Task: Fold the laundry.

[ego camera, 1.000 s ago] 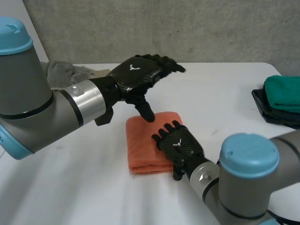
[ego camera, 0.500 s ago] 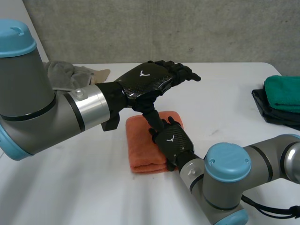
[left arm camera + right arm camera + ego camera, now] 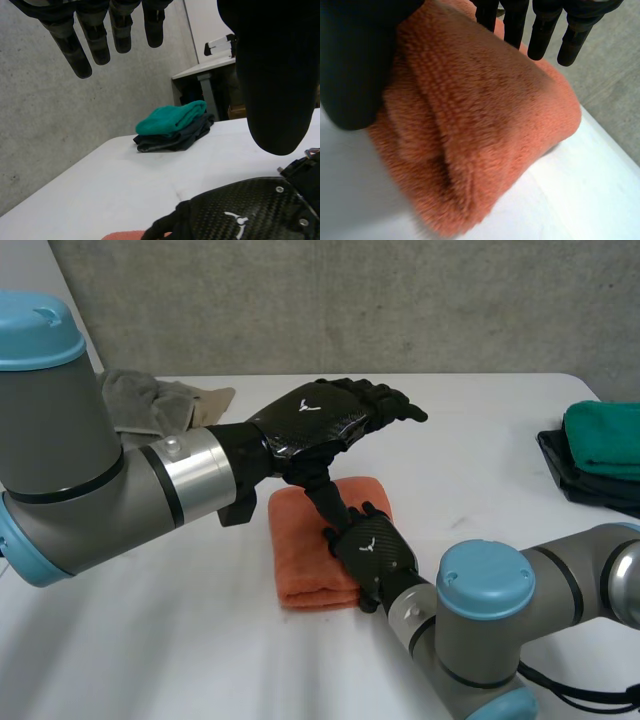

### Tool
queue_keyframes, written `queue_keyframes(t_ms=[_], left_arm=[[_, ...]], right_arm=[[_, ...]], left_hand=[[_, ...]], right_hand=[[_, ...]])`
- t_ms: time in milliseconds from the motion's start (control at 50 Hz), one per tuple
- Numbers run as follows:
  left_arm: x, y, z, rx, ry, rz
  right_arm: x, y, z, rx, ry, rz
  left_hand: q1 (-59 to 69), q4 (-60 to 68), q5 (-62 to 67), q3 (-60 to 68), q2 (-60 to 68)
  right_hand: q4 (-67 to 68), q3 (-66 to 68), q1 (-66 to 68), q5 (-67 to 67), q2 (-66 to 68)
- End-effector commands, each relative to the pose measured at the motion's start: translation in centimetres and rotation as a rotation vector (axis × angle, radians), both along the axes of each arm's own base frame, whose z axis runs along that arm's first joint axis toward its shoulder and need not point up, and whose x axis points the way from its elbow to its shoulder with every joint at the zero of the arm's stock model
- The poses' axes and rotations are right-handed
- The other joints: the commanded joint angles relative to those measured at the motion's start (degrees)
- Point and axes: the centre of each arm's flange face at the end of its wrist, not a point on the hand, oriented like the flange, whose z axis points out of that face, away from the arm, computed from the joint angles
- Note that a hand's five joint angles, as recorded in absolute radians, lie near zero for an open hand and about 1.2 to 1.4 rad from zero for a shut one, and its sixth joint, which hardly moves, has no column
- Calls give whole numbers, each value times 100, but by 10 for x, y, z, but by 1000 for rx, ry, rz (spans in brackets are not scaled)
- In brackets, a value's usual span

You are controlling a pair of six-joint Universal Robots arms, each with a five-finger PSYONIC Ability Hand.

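Reaching in low at the right edge of the folded orange towel (image 3: 305, 555), lying just below the centre of the frame, with the right hand (image 3: 372, 548) near the table and its fingers (image 3: 541, 35) slightly curled, clamped on nothing. Hovering the left hand (image 3: 318, 418) just above, with fingers (image 3: 95, 35) spread and unbent, gripping nothing, and with the thumb pointing down toward the towel's far part; impossible to tell whether touching.

Judging the fold as nearly finished and the step as grasping the towel to lift it. Worth working the fingers under the thick terry and closing on the edge before lifting. Worth avoiding dragging the layers askew or bumping one hand into the other.

Working on a white table (image 3: 480, 440), matte and bare around the towel. Sharing it with a crumpled grey cloth (image 3: 150, 400) at the upper left and a folded green towel (image 3: 605, 435) atop a dark grey folded cloth (image 3: 585, 485) at the right edge, both well apart. Facing a rough concrete wall (image 3: 300, 300) across the top.
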Motion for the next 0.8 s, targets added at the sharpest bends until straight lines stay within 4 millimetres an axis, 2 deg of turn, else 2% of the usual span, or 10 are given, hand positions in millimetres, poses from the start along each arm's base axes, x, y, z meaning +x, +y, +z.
queue_keyframes(t_ms=[20,200,280,300,340,420,440,540,640,800], left_arm=[[0,0,0,-2,1,2],[1,-1,-1,4,-1,5],[1,-1,-2,5,-2,6],[1,-1,-1,4,-1,6],[2,-2,-1,4,-2,9],[3,-2,2,-6,3,11],[3,-2,3,-10,5,11],[6,-1,25,-60,41,22],[7,-1,32,-82,52,24],[8,-3,40,-104,65,30]], right_arm=[[10,-14,8,-50,-39,-3],[17,-21,8,-63,-49,1],[19,-24,10,-73,-58,2],[20,-25,12,-82,-64,-1],[21,-27,17,-92,-78,-1],[28,-39,39,-146,-134,-10],[28,-49,52,-176,-160,-27],[21,-83,79,-249,-203,-79],[15,-101,97,-268,-212,-111],[-19,-150,136,-314,-237,-230]], left_hand=[[-74,-122,-98,-169,-132],[-74,-122,-98,-169,-132],[-74,-122,-98,-169,-132],[-74,-122,-98,-169,-132],[-74,-122,-98,-169,-132],[-74,-122,-98,-169,-132],[-74,-122,-98,-169,-132],[-74,-122,-98,-169,-132],[-74,-122,-98,-169,-132],[-74,-122,-98,-169,-132]], right_hand=[[388,396,333,386,526],[1160,1168,1105,1158,1297],[3392,3401,3337,3391,3530],[4764,4773,4709,4763,4902],[6364,6373,6309,6362,6502],[6370,6379,6315,6369,6508],[6370,6379,6315,6369,6508],[6370,6379,6315,6369,6508],[6370,6379,6315,6369,6508],[6370,6379,6315,6369,6508]])
